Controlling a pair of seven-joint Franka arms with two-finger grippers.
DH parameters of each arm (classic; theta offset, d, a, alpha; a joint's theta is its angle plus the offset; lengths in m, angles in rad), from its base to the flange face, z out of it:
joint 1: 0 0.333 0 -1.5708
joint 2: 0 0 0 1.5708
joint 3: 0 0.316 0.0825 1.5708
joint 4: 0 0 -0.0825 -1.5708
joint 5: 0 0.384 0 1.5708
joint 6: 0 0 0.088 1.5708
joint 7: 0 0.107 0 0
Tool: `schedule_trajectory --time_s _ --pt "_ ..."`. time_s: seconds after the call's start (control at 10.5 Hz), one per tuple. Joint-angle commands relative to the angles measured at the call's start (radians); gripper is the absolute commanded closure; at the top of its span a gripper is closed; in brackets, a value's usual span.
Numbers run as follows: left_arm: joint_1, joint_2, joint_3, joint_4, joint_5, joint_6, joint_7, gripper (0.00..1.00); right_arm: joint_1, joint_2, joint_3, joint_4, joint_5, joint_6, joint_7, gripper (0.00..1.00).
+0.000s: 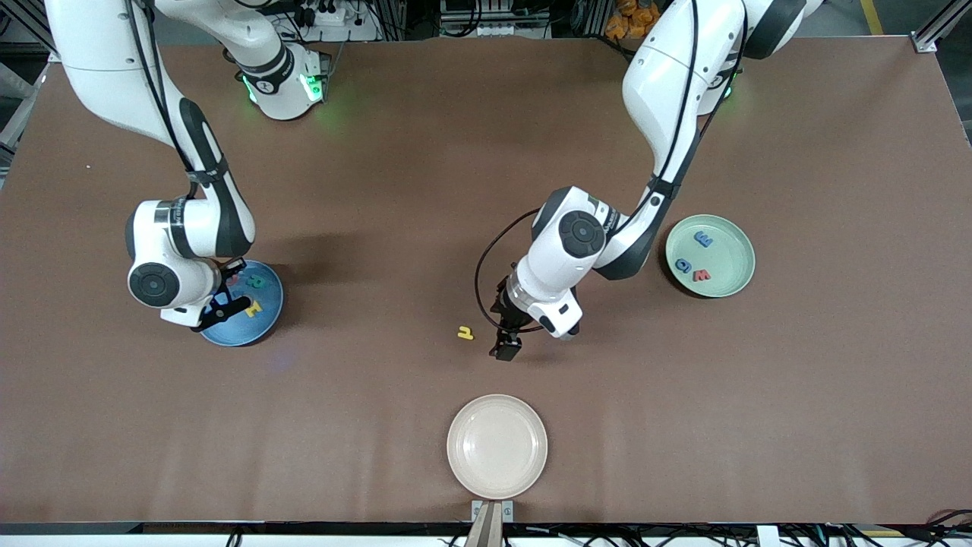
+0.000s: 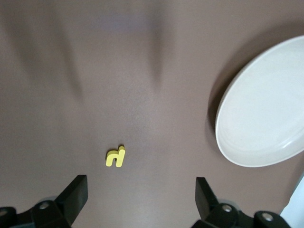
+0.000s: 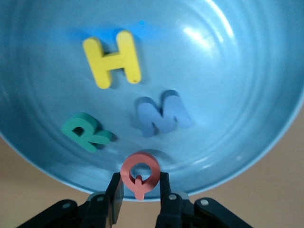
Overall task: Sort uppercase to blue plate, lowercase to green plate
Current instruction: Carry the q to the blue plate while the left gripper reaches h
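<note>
Plates sit well apart on the brown table (image 1: 835, 395): a cream plate (image 1: 497, 446) nearest the front camera, a green plate (image 1: 711, 255) holding three letters, and a glossy blue plate (image 3: 247, 95) with a flat H (image 3: 112, 59), R (image 3: 85, 131) and M (image 3: 163, 114). The right gripper (image 3: 140, 187) pinches a red Q (image 3: 139, 172) over the blue plate's rim. The left gripper (image 2: 141, 197) hovers wide open over a yellow h (image 2: 116, 156) lying alone on the table.
</note>
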Motion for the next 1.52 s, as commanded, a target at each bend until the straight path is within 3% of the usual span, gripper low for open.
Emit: schedule_trajectory --time_s 0.0,0.09,0.28,0.38,0.66,1.04,1.23,1.42 --pt "-0.012 0.057 -0.018 0.029 -0.041 0.055 -0.023 0.0 0.007 -0.022 0.005 -0.02 0.037 -0.006 -0.013 0.75" --pt "-0.014 0.063 -0.056 0.029 -0.041 0.059 -0.004 0.0 0.007 -0.022 0.005 -0.018 0.047 -0.006 -0.013 0.69" --pt "-0.014 0.088 -0.13 0.028 -0.041 0.069 0.119 0.0 0.01 -0.022 0.007 -0.009 0.051 0.003 -0.008 0.36" --pt "-0.014 0.101 -0.154 0.028 -0.043 0.082 0.183 0.0 0.015 -0.025 0.008 -0.003 0.051 0.002 -0.006 0.26" --pt "0.004 0.117 -0.164 0.021 -0.043 0.089 0.283 0.0 0.012 -0.08 0.028 0.032 0.051 -0.006 0.071 0.2" --pt "0.032 0.143 -0.162 0.021 -0.041 0.089 0.357 0.0 -0.037 -0.267 0.128 0.079 0.049 -0.012 0.302 0.09" --pt "0.031 0.151 -0.162 0.028 -0.052 0.089 0.286 0.0 -0.1 -0.393 0.196 0.086 0.044 -0.079 0.302 0.02" --pt "0.032 0.151 -0.145 0.023 -0.049 0.084 0.195 0.0 -0.148 -0.487 0.218 0.097 0.043 -0.082 0.293 0.0"
